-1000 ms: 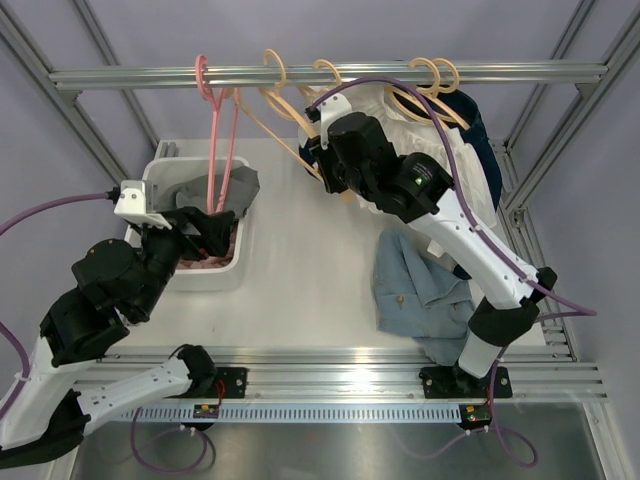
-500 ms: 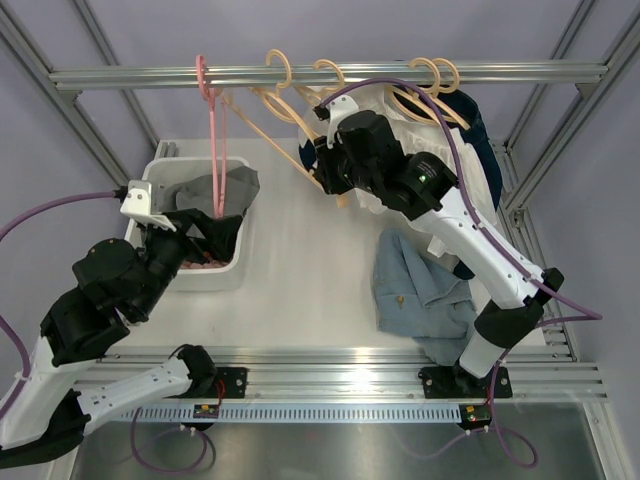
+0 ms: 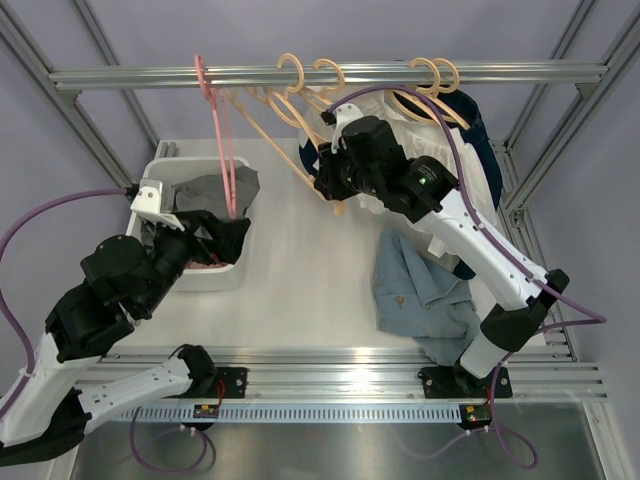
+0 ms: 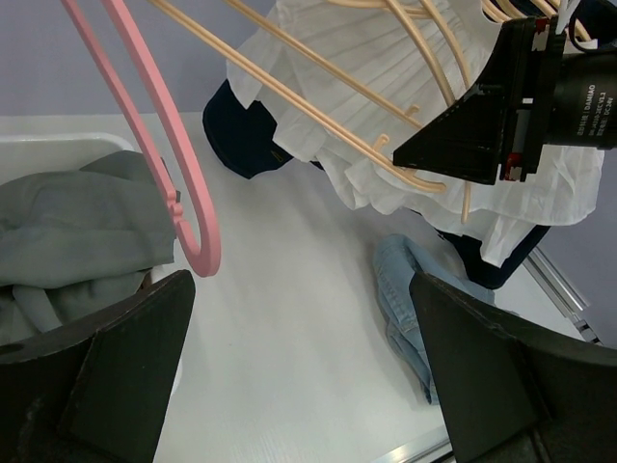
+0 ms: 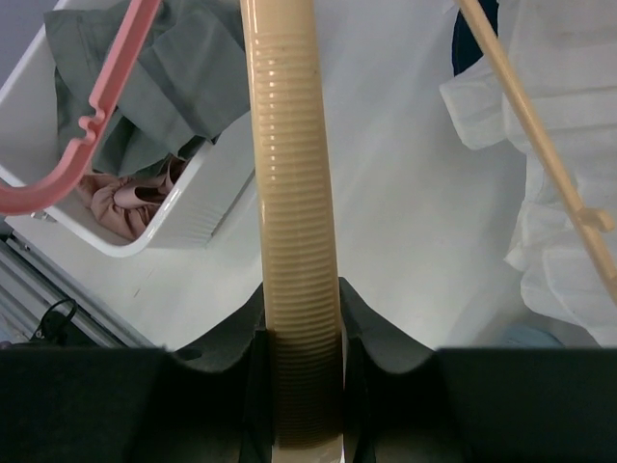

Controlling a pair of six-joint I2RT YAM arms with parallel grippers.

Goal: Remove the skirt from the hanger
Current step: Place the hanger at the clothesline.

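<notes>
A white pleated skirt (image 3: 400,125) hangs from tan hangers on the metal rail (image 3: 500,73); it also shows in the left wrist view (image 4: 386,87). My right gripper (image 3: 324,180) is shut on the ribbed bar of an empty tan hanger (image 5: 289,193), which runs up between its jaws (image 5: 301,386) and still hooks on the rail. My left gripper (image 3: 215,235) is open and empty above the white bin (image 3: 160,172); its jaws stand wide apart (image 4: 301,289). A pink hanger (image 3: 222,150) hangs bare at the left.
The bin holds a grey garment (image 3: 215,188) and pink cloth. A denim garment (image 3: 415,285) lies on the table at the right. A dark navy garment (image 3: 485,150) hangs behind the skirt. Frame posts stand at both sides.
My right gripper has shifted slightly down with the tan hanger, whose hook slid right along the rail. My left arm has moved a little right. The pink hanger swung slightly.
</notes>
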